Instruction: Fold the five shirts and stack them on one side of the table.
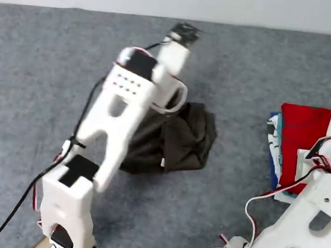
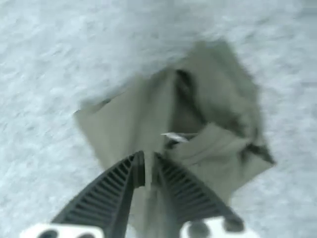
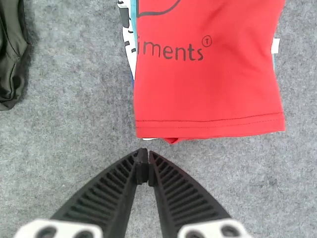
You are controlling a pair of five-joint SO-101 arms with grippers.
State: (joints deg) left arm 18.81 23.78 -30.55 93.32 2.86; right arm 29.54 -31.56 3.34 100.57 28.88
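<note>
A dark olive shirt [image 1: 181, 140] lies crumpled at the middle of the grey table [image 1: 34, 75]. My left gripper [image 2: 148, 166] is closing just above this shirt [image 2: 208, 114], with no part of it raised yet. At the right edge sits a stack of folded shirts with a red shirt [image 1: 300, 138] on top and blue and white ones [image 1: 274, 147] under it. My right gripper [image 3: 144, 168] is shut on nothing, hovering over bare table just off the hem of the red shirt [image 3: 208, 74].
The left arm [image 1: 111, 130] stretches over the table's middle and hides part of the olive shirt. The right arm [image 1: 317, 199] stands at the near right beside the stack. Bare grey table lies to the left and at the back.
</note>
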